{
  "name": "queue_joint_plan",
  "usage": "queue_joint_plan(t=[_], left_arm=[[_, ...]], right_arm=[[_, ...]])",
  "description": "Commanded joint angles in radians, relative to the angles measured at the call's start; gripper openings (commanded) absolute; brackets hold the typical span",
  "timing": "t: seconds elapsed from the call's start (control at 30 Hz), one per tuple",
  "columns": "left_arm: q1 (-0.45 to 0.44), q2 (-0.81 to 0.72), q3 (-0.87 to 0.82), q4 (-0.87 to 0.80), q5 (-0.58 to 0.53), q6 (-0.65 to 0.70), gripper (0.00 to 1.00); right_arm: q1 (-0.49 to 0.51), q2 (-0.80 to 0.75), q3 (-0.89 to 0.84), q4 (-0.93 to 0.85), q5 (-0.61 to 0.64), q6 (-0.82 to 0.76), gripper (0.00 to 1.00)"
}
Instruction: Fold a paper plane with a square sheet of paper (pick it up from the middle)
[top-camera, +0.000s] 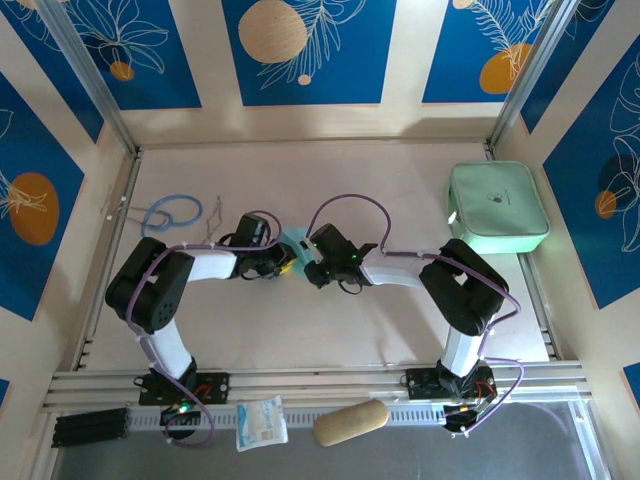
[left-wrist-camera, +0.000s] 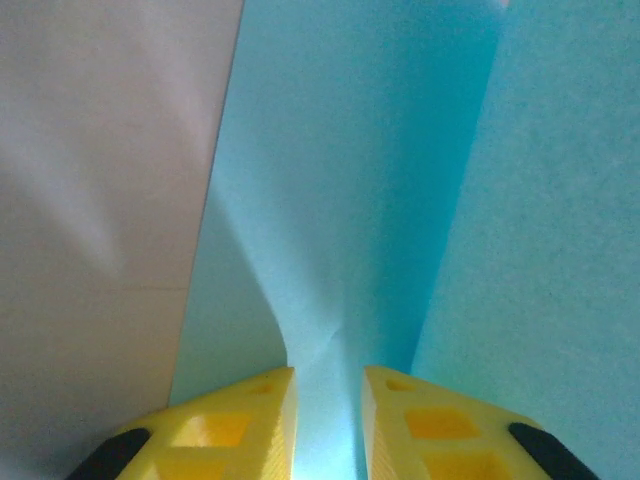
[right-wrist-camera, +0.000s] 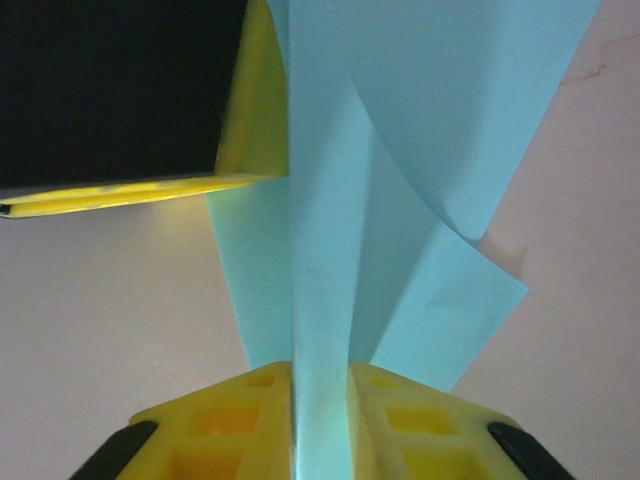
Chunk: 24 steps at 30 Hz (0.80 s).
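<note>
The light-blue square sheet of paper (top-camera: 297, 243) lies at mid-table, folded into flaps with a raised centre ridge. My left gripper (top-camera: 285, 263) comes at it from the left and my right gripper (top-camera: 309, 266) from the right, their tips nearly meeting. In the left wrist view the paper (left-wrist-camera: 350, 200) runs as a ridge between the yellow fingers of the left gripper (left-wrist-camera: 328, 400), which is slightly open. In the right wrist view the ridge of the paper (right-wrist-camera: 400, 120) fills the gap of the right gripper (right-wrist-camera: 320, 390), also slightly open. The left gripper's finger (right-wrist-camera: 255, 120) shows just beyond.
A mint-green zip case (top-camera: 497, 208) sits at the far right. A blue cord loop (top-camera: 172, 212) lies at the far left. A white snack packet (top-camera: 261, 422) and a tan oblong object (top-camera: 350, 423) rest on the near rail between the arm bases.
</note>
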<state>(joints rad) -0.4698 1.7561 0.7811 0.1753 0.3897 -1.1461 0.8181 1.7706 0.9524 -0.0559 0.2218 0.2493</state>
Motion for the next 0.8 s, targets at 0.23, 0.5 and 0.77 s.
queue_joint_plan(t=[0.23, 0.5, 0.77], left_arm=[[-0.010, 0.025, 0.009, -0.034, -0.002, 0.002, 0.25], [-0.010, 0.026, 0.009, -0.033, -0.002, 0.003, 0.25], [-0.010, 0.026, 0.006, -0.029, 0.001, 0.002, 0.25]], right_arm=[[0.054, -0.016, 0.010, -0.037, 0.175, -0.002, 0.29], [0.077, 0.005, 0.023, -0.048, 0.223, 0.025, 0.33], [0.084, 0.021, 0.031, -0.048, 0.232, 0.025, 0.30]])
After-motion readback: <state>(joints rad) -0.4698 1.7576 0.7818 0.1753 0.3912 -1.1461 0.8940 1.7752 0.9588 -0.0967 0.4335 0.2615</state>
